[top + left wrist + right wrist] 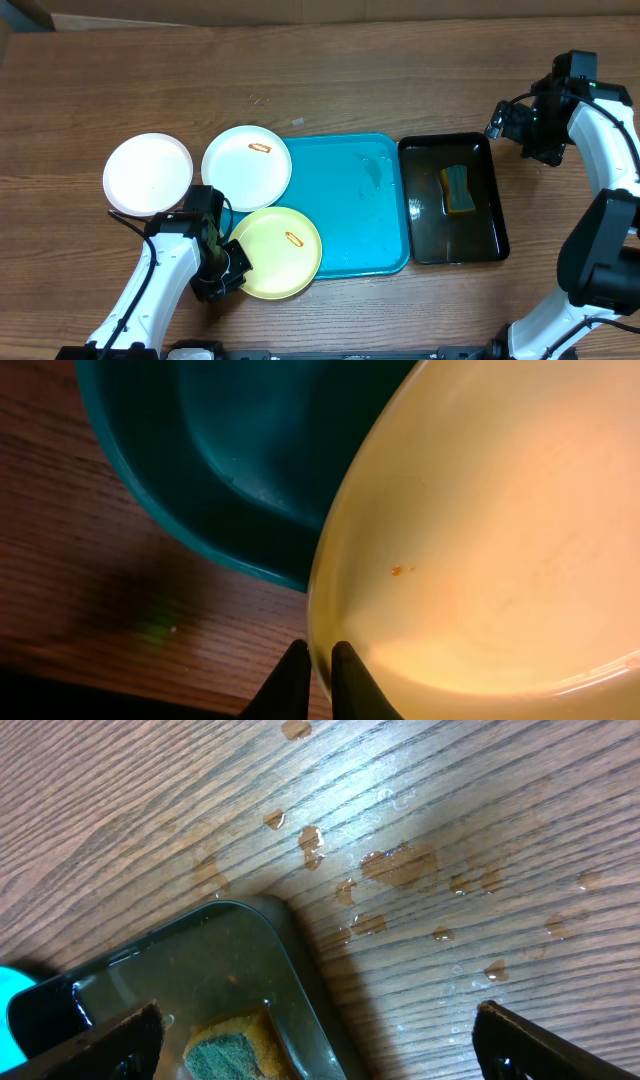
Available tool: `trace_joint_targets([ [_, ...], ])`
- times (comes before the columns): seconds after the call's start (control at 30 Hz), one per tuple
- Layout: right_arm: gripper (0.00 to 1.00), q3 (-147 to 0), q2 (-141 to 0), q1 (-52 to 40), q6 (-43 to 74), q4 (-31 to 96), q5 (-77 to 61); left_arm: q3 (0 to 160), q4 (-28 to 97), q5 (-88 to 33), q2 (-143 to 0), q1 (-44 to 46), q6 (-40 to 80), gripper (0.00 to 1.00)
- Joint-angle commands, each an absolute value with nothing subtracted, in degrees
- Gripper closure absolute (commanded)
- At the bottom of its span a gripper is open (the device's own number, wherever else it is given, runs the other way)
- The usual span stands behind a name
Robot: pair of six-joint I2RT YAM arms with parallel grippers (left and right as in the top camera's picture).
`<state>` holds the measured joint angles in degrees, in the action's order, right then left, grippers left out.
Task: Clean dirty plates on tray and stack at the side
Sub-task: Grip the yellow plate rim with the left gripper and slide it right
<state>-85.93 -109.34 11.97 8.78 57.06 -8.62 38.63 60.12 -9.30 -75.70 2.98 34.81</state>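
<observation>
The left gripper (318, 680) pinches the rim of the yellow-green plate (280, 255), which overhangs the near-left corner of the tray (365, 190), probably to steady it, while the right gripper (320, 1040) hangs with its fingers wide apart near the sponge (458, 190)

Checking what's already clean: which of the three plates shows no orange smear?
The white plate farthest left, which looks spotless. The other white plate and the yellow-green plate are each smeared orange.
</observation>
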Motion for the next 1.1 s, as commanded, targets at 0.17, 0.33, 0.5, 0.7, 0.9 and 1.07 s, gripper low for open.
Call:
trace_joint_targets([
  [0.17, 0.00, -86.48, -109.14, 11.92, 8.78, 56.90, -8.62, 37.69, 60.38, -10.15, -74.94, 3.05, 35.33, 0.88],
  [0.33, 0.00, -86.48, -109.14, 11.92, 8.78, 56.90, -8.62, 37.65, 60.84, -10.22, -74.94, 3.38, 35.33, 0.94],
  [0.5, 0.00, -86.48, -109.14, 11.92, 8.78, 56.90, -8.62, 37.67, 59.55, -14.94, -74.94, 4.51, 33.30, 0.96],
  [0.7, 0.00, -86.48, -109.14, 11.92, 8.78, 56.90, -8.62, 38.72, 56.60, -18.17, -74.94, 4.58, 32.77, 0.96],
  [0.9, 0.00, -86.48, -109.14, 11.92, 8.78, 56.90, -8.62, 42.57, 52.97, -19.11, -74.94, 4.58, 33.54, 0.96],
  [1.07, 0.00, -86.48, -109.14, 11.92, 8.78, 56.90, -8.62, 43.42, 46.06, -19.07, -75.05, 6.04, 35.24, 0.96],
])
